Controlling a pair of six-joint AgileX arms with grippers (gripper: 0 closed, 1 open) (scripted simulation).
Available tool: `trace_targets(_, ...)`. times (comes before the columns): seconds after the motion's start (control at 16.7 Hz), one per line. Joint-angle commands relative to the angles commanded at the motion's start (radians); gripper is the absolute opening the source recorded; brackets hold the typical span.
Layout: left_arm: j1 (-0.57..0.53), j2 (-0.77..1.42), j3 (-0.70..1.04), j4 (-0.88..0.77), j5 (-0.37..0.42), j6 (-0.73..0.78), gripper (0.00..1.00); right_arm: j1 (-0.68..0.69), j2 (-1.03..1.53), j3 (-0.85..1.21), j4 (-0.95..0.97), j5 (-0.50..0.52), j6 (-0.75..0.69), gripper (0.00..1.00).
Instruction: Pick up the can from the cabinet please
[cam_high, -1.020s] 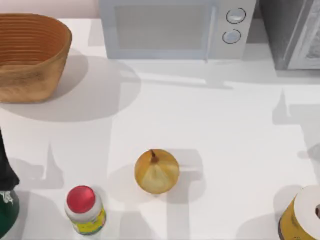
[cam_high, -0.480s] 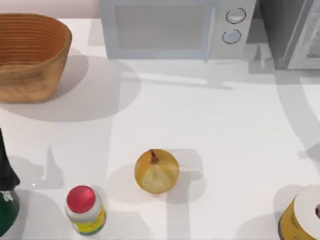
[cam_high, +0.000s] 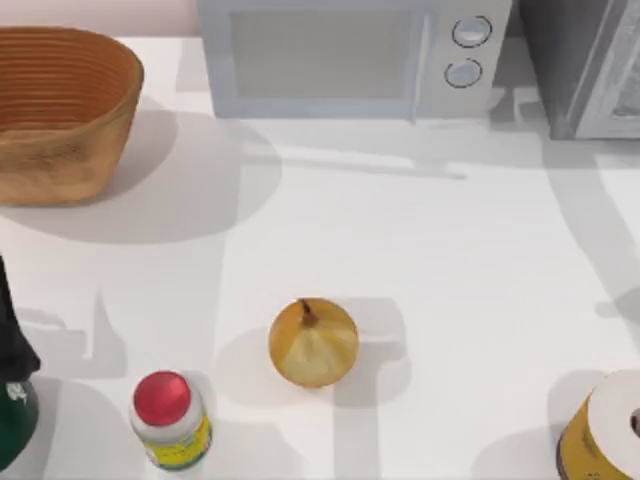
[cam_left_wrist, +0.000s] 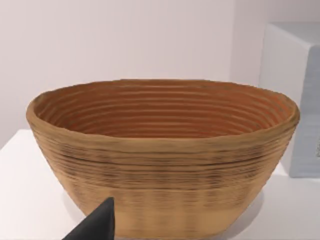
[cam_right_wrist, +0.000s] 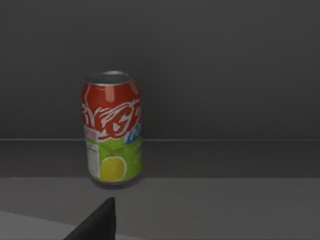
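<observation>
The can (cam_right_wrist: 112, 129) stands upright on the dark grey shelf (cam_right_wrist: 225, 160) inside the cabinet (cam_high: 580, 60), which sits at the table's back right corner. It is red on top and green below, with a lemon picture and a silver lid. A dark tip of my right gripper (cam_right_wrist: 97, 224) shows in the right wrist view, in front of the can and apart from it, facing into the cabinet. A dark tip of my left gripper (cam_left_wrist: 95, 226) sits in front of the wicker basket (cam_left_wrist: 160, 155).
A microwave (cam_high: 350, 55) stands at the back middle, and the wicker basket (cam_high: 60, 110) at the back left. An onion (cam_high: 313, 343) lies mid-front. A red-capped bottle (cam_high: 170, 420) and a green bottle (cam_high: 12, 400) stand front left, and a yellow roll (cam_high: 605, 430) front right.
The shadow on the right side of the table has stretched toward the cabinet at the back right. The things on the table have not moved.
</observation>
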Motion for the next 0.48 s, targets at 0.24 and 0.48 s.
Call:
trace_targets(0.24,0.000,0.000,0.000,0.000,0.000,0.000,1.00,0.016,0.035,0.027,0.033,0.021,-0.001,1.00)
trace_targets(0.48,0.000,0.000,0.000,0.000,0.000,0.000,1.00,0.089,0.192,0.087,0.119,0.098,-0.003,1.00)
